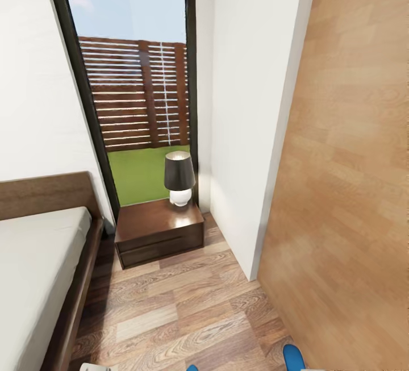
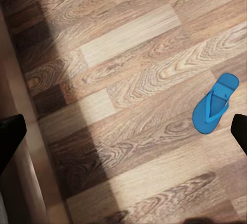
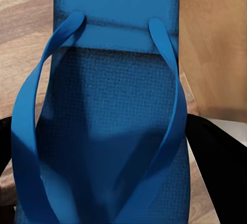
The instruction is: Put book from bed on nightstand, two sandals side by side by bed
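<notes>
One blue sandal (image 3: 108,131) lies lengthwise between the black fingers (image 3: 216,152) of my right gripper (image 3: 110,147), which is shut on it; its tip (image 1: 292,357) pokes up at the head view's lower edge. The other sandal (image 2: 216,103) lies flat on the wood floor, off to one side of my left gripper (image 2: 125,136), which is open and holds nothing. The bed (image 1: 34,263) with its grey mattress is at the left. Beside the bed's head stands a dark nightstand (image 1: 159,232). The book is out of view.
A lamp (image 1: 179,178) with a dark shade stands on the nightstand's back right corner. Behind it is a tall black-framed window (image 1: 136,87). A white wall (image 1: 250,121) and a wooden door (image 1: 352,178) close the right side. Plank floor (image 1: 182,308) runs between bed and door.
</notes>
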### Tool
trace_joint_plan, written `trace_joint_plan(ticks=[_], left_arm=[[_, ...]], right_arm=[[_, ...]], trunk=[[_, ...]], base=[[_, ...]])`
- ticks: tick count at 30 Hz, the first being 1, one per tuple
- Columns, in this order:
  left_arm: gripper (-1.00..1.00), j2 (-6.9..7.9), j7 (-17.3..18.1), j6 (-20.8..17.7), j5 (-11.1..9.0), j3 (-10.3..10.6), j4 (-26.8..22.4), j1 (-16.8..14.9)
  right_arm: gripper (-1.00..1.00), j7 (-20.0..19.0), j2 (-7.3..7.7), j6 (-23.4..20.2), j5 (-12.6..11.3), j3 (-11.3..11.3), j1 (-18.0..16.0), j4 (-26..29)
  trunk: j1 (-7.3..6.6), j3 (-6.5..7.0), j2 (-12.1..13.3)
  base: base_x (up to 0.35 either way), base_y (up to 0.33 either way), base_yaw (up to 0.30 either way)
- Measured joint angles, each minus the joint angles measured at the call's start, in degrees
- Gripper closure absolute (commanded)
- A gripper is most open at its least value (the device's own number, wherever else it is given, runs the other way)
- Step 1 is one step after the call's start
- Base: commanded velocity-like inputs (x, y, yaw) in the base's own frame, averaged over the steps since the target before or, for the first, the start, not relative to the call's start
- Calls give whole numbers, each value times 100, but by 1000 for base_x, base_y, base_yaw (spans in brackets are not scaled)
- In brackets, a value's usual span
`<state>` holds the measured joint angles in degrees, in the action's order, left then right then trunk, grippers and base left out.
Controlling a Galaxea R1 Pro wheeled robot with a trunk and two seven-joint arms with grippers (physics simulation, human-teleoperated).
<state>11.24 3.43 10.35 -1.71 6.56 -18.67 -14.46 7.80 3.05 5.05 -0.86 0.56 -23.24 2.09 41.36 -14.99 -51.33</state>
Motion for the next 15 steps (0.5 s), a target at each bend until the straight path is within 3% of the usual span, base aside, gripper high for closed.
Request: trace_joint_plan(ticks=[10, 15], left_arm=[[-100, 0, 0, 0, -3, -1, -1, 1], [-100, -3, 0, 1, -3, 0, 1, 0]], right_arm=[[100, 0, 0, 0, 0, 1, 0, -1], [100, 0, -4, 0, 0, 1, 0, 0]], trunk=[[-1, 0, 0], [0, 0, 0]], base=[[62, 58, -23], [53, 22, -123]])
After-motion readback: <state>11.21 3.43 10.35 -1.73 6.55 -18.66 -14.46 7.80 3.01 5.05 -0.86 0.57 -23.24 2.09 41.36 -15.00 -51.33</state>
